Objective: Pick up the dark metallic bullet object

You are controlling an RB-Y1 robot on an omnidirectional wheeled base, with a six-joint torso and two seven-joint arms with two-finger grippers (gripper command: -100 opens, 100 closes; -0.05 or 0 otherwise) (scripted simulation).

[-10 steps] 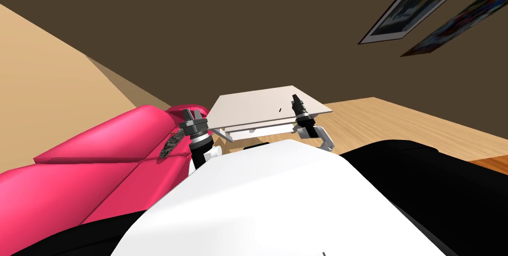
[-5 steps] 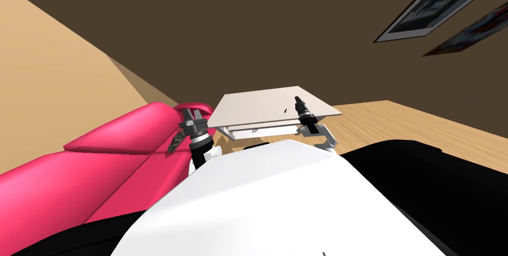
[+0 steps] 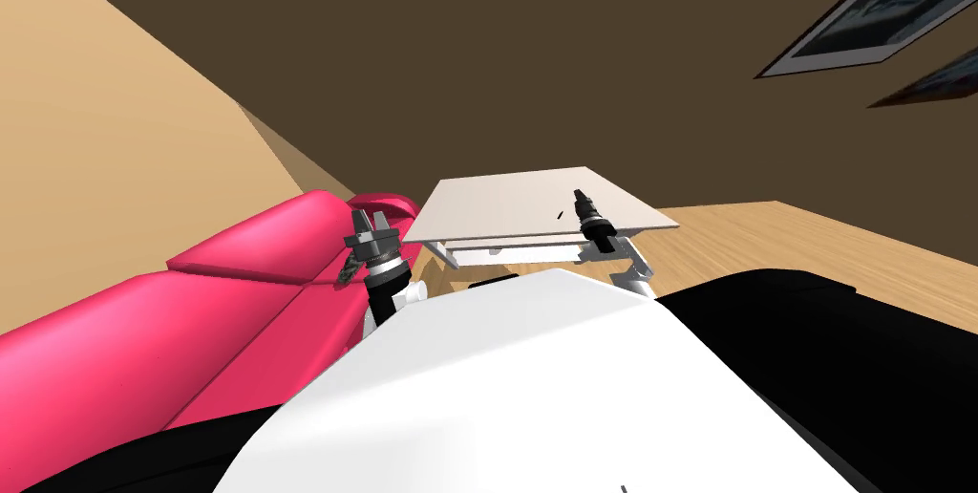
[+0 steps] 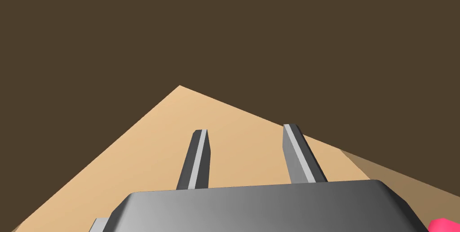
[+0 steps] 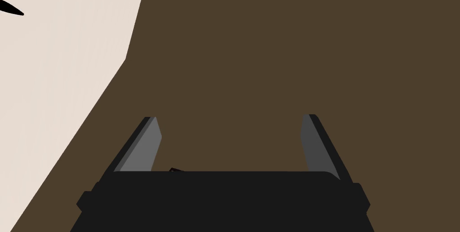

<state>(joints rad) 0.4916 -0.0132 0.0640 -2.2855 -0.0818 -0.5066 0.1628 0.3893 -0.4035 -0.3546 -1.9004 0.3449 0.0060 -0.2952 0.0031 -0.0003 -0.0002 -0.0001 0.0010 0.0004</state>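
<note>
- A bright pink, cushioned sofa (image 3: 191, 325) runs along the near left.
- A small mottled grey-and-dark object (image 3: 349, 267) lies on the sofa's right edge, just beside the left arm; I cannot tell what it is.
- The left claw (image 3: 371, 220) is raised above the sofa's right end, left of the worktop. In the left wrist view the left claw (image 4: 245, 128) has its two fingers spread, with nothing between them.
- The right claw (image 3: 576, 193) hangs over the near right part of the pale, flat, rectangular worktop (image 3: 497, 193). In the right wrist view the right claw (image 5: 230, 117) is spread wide and empty, and the worktop (image 5: 58, 85) lies off to one side of it.
- The small, dark, pointed bullet object (image 3: 559, 214) lies on the worktop near its front edge, just left of the right claw and clear of the fingers.
- In the right wrist view the bullet object (image 5: 11, 8) is a thin black sliver on the pale surface, well away from the fingers.
- A light wooden floor (image 3: 764, 239) stretches to the right of the worktop.
- A tan wall (image 3: 95, 134) stands at the far left.
- A dark brown wall (image 3: 525, 57) spans the far side, with two framed pictures (image 3: 860, 24) at its far right.
</note>
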